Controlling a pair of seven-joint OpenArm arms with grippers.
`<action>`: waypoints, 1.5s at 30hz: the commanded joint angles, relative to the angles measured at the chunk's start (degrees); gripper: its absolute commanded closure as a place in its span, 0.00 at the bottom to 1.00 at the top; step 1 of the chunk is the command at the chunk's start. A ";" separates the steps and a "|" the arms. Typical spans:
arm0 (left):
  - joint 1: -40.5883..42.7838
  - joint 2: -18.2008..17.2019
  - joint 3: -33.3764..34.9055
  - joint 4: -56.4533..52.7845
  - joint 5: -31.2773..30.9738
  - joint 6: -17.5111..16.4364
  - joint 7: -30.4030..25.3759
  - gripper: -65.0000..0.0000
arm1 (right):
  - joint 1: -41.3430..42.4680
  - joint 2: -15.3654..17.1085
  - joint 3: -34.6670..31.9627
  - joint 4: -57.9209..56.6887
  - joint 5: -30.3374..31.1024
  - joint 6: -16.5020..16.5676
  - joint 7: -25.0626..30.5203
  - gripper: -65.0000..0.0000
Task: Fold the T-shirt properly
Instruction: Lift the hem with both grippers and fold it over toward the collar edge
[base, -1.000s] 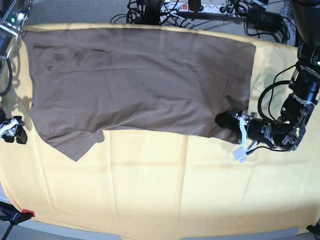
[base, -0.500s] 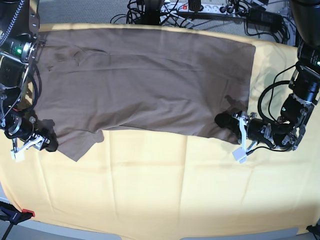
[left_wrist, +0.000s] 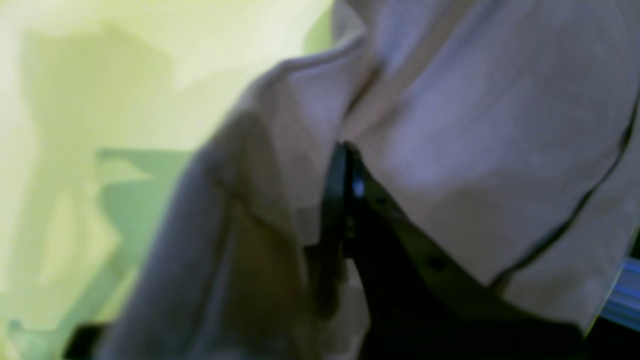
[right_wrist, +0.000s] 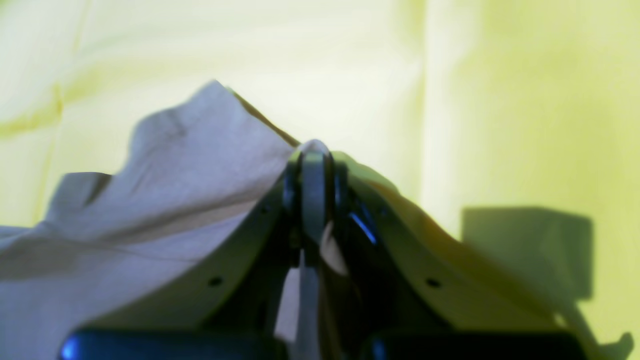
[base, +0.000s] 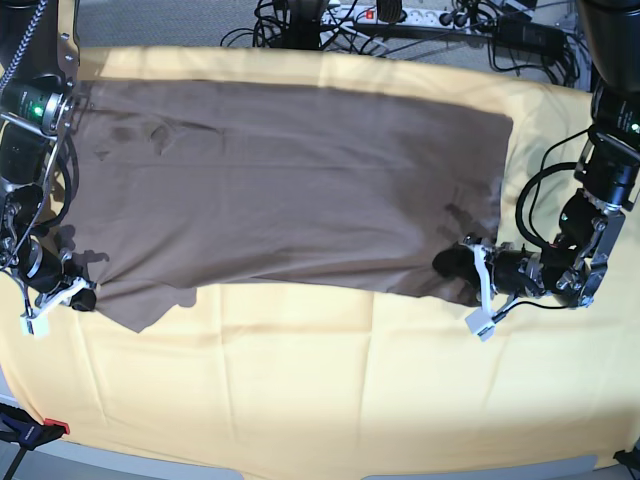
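- The T-shirt (base: 290, 180) is lying spread flat over the upper half of the yellow cloth (base: 330, 380), reaching from about 9 o'clock to 3 o'clock in the base view.
- The left gripper (base: 450, 265) is sitting at the shirt's 4 o'clock corner, its tips lying dark against the fabric there.
- In the left wrist view the shirt (left_wrist: 450, 150) is draping over the gripper (left_wrist: 345, 170); the jaws are pressed together, pinching a fold of it, and most of the fingers are hiding under the cloth.
- That view is blurring badly, so seams and edges are hard to make out.
- The right gripper (base: 82, 297) is resting at the shirt's 8 o'clock edge, just beside the sleeve point.
- In the right wrist view its jaws (right_wrist: 312, 165) are meeting on a raised ridge of shirt (right_wrist: 165, 200), pinching it; the lower fingers are cutting off at the frame bottom.
- Cables (base: 400, 20) are lying beyond the cloth at 12 o'clock, partly cropped.
- Both arms are running out of the base view.
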 joint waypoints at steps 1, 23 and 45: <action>-1.97 -0.66 -1.73 0.55 1.14 -0.25 -2.62 1.00 | 2.95 1.44 0.17 0.94 1.09 -0.09 2.12 1.00; -1.38 -0.04 -9.11 2.16 -4.68 -0.25 2.29 1.00 | 5.84 1.97 -10.80 1.22 -0.76 4.32 -3.82 1.00; -0.15 -4.85 -9.11 13.53 -22.27 -0.25 20.37 1.00 | -12.20 11.30 -11.45 25.18 11.91 4.32 -11.91 1.00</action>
